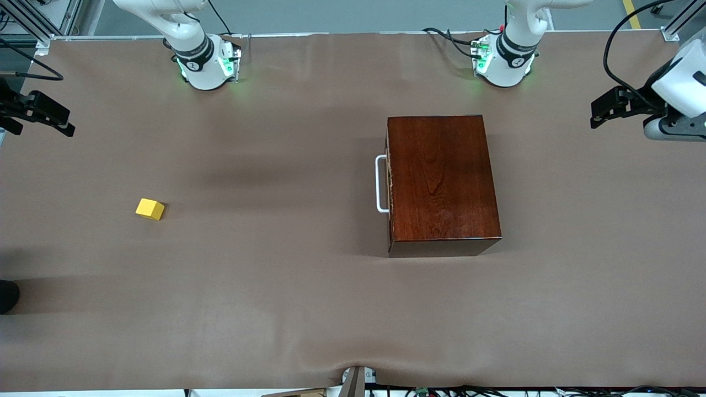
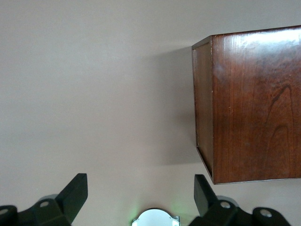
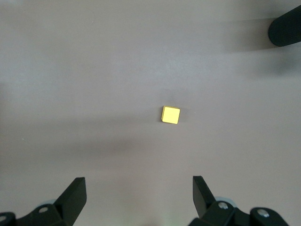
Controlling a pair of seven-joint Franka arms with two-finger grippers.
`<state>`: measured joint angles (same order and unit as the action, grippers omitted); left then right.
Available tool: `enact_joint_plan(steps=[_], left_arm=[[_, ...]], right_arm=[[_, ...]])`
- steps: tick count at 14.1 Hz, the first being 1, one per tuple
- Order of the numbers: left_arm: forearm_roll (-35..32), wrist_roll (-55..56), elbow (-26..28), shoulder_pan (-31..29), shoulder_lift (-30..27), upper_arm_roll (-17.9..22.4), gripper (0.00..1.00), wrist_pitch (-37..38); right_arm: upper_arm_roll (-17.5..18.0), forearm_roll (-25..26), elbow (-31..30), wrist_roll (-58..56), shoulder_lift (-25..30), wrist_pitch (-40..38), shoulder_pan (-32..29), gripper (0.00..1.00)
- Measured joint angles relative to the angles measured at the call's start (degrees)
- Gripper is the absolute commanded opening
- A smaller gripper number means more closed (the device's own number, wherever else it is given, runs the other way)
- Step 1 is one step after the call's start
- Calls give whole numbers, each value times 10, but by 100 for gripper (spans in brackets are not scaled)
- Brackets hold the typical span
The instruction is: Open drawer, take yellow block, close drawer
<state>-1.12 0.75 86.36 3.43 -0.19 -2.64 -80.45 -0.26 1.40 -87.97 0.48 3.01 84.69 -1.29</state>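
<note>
The dark reddish-brown wooden box stands on the table toward the left arm's end. Its drawer is pushed in; only the white bar handle shows, facing the right arm's end. The yellow block lies on the bare cloth toward the right arm's end. My left gripper is open and empty, up in the air at the left arm's end of the table; its wrist view shows the box beside the open gripper. My right gripper is open and empty, high over the right arm's end; the block shows below the open gripper.
A brown cloth covers the table. The two arm bases stand along the edge farthest from the front camera. A dark rounded object sits at the table edge by the right arm's end and shows in the right wrist view.
</note>
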Motion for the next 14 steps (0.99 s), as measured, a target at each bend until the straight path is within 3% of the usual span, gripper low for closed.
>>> enact_joint_plan(steps=[14], left_arm=[[0,1,-1,-1,1,0,100,12]], right_arm=[[0,0,0,0,0,0,0,100]])
